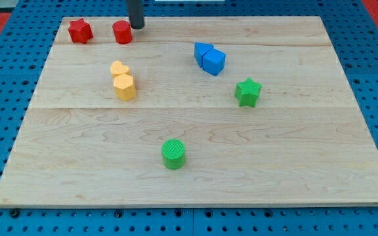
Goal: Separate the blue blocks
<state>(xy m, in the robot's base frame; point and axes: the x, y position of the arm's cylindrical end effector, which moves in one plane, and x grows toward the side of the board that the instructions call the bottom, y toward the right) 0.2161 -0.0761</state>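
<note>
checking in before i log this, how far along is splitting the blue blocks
Nothing looks done yet: the two blue blocks sit pressed together at the board's upper middle. In hand: my tip is at the view's top, just right of the red cylinder-like block, well left of the blue pair and not touching it. Left: travel across to the pair and push one blue block away from the other.

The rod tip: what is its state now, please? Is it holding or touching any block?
Tip: no claw, holds nothing; at the view's top, just right of the red block, far from the blue blocks.
</note>
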